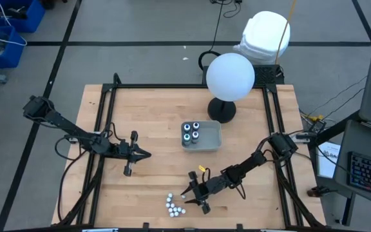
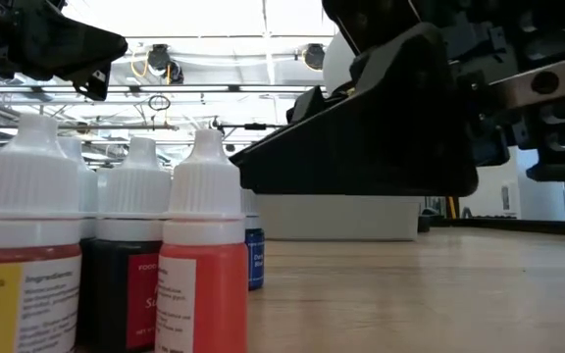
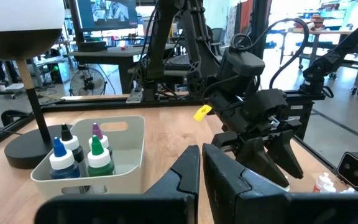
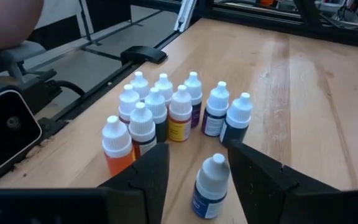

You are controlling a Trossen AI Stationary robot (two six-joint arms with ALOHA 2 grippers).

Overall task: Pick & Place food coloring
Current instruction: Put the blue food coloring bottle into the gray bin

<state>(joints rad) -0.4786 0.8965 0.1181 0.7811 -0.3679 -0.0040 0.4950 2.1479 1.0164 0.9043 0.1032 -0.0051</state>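
Several little food coloring bottles (image 4: 166,109) with white caps stand in a cluster near the table's near edge (image 1: 174,206). One blue-labelled bottle (image 4: 210,185) stands apart on its base, upright between the fingers of my open right gripper (image 4: 196,150); I cannot tell whether a finger touches it. In the low view the cluster (image 2: 116,245) fills the left, with my right gripper (image 2: 361,127) above the table. More bottles (image 3: 79,152) stand in the pale tray (image 1: 212,143). My left gripper (image 1: 148,154) hovers shut at the table's left.
A white globe lamp (image 1: 230,76) on a black round base (image 1: 223,111) stands just beyond the tray (image 3: 129,121). A black frame (image 1: 172,87) runs round the wooden table. Bare wood lies between the tray and the bottle cluster.
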